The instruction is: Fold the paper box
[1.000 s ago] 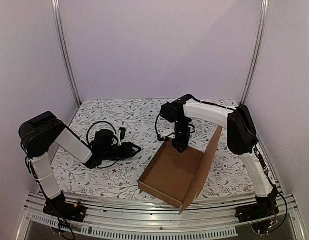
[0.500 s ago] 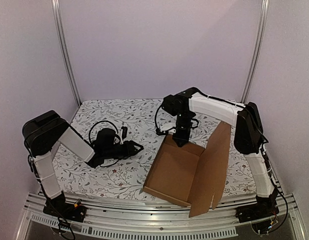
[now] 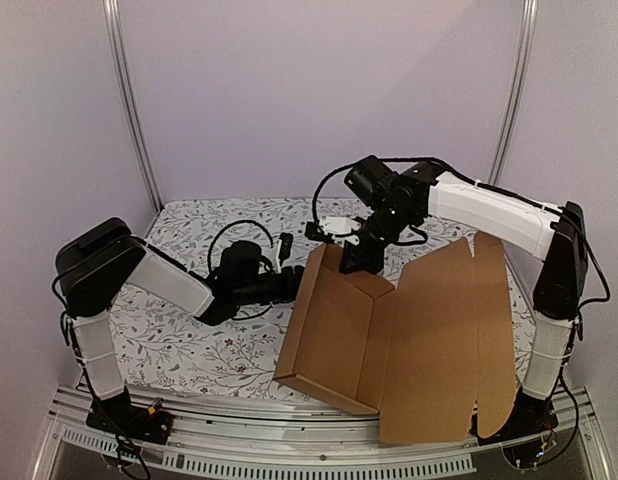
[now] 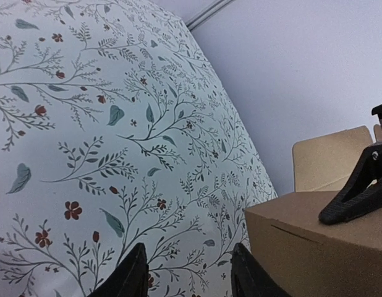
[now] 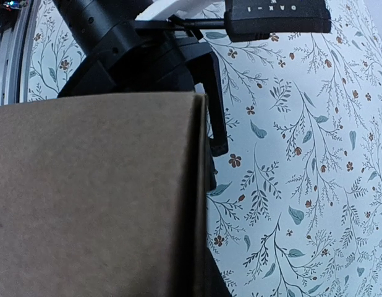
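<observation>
right pincer (image 3: 361, 262): pressed together, pinching far wall of paper box (image 3: 334, 330);
left pincer (image 3: 292, 283): spread, empty; box's side wall just ahead, blocking it;
lid flap (image 3: 444, 340): open flat to the right pincer's right, overhanging surface (image 3: 179, 350)

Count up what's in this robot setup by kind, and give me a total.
Robot arms: 2 (left arm, right arm)
Paper box: 1
Floral table cover: 1
Total: 4

Soft, even lighting; wrist views slightly blurred.
</observation>
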